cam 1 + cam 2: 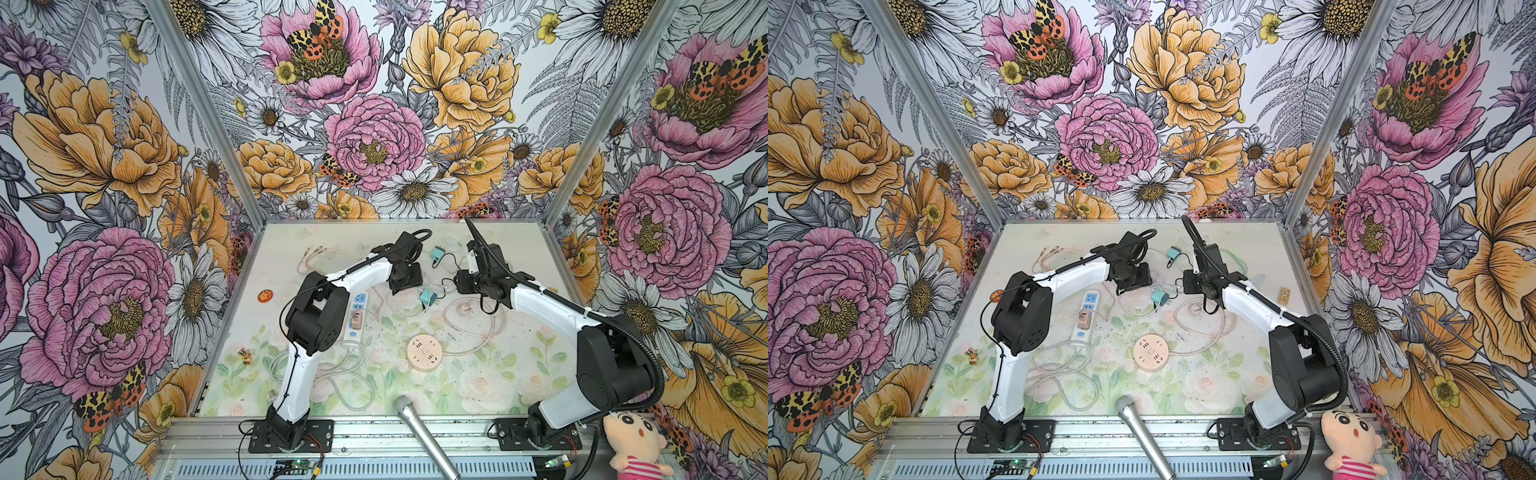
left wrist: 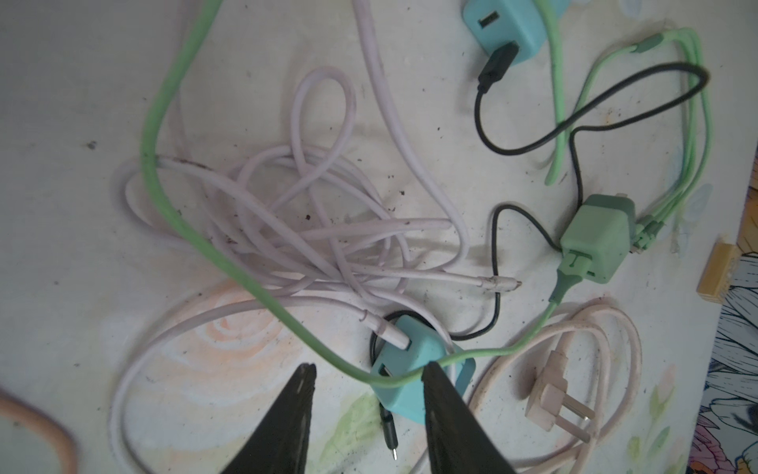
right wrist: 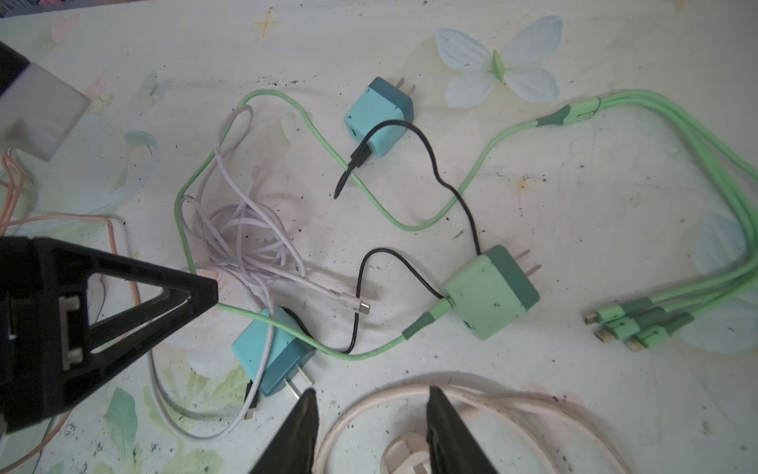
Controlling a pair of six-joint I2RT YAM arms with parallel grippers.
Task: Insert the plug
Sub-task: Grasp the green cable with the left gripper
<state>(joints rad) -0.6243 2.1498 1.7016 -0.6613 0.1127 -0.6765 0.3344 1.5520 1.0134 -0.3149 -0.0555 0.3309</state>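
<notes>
Two black fingers of the left gripper fill the near edge of the left wrist view. They stand apart and nothing is clamped between them. Just beyond their tips lies the teal charger. I take it for the plug to insert, though I cannot be sure which plug is meant. It rests on its side on the flowered mat, and the right wrist view shows its prongs pointing along the surface, not downward. A lilac USB cable is pushed into one of its ports. A green cable crosses its top and, seen from the wrist camera, passes between the fingers.

To my judgement the step in hand is the approach for the grasp, and nothing is lifted yet. The next move asks the claw to come down around the charger's body without catching the green cable. Then it must close, lift, and turn the prongs downward.

In both top views the white power strip lies near the left arm's elbow. A pink adapter sits in it, and the socket at its far end looks free.

Further out, the right gripper hovers with its jaws apart and empty. Below it is a pale pink plug on a coiled cable, the other possible candidate.
</notes>
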